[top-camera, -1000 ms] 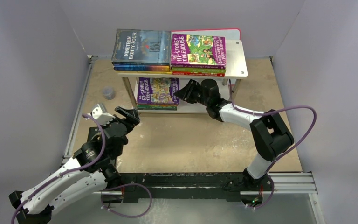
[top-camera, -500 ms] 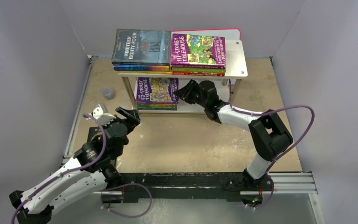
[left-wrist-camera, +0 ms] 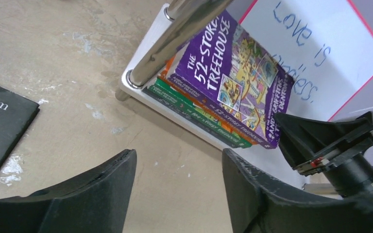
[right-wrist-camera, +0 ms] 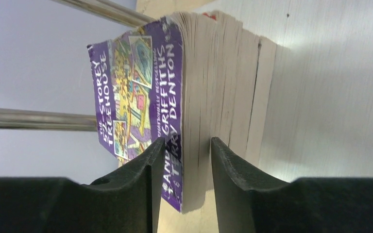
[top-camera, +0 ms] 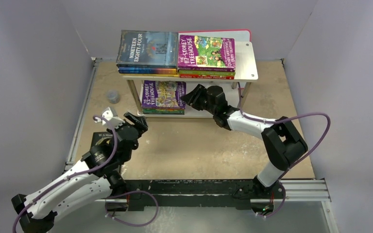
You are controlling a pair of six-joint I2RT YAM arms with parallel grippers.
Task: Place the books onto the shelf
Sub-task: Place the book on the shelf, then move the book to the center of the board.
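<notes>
Tan table (top-camera: pixel 199 145), shelf (top-camera: pixel 246 63), stacked books (top-camera: pixel 206 51)

Shelf (top-camera: pixel 247 65) carries stacked books (top-camera: pixel 206 51) (both tiers).

Wide-spread left pincer (left-wrist-camera: pixel 178 160) faces books (left-wrist-camera: pixel 233 82) on shelf (left-wrist-camera: pixel 135 92).

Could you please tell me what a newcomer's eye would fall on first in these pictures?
The two-tier shelf at the far side of the table stands out, Nineteen Eighty-Four and the bright 117-Storey Treehouse topping its stacks. The right hand is at the page edge of the purple 52-Storey Treehouse on the lower tier. Nearer, the open left hand hovers by a black book on the table.
</notes>
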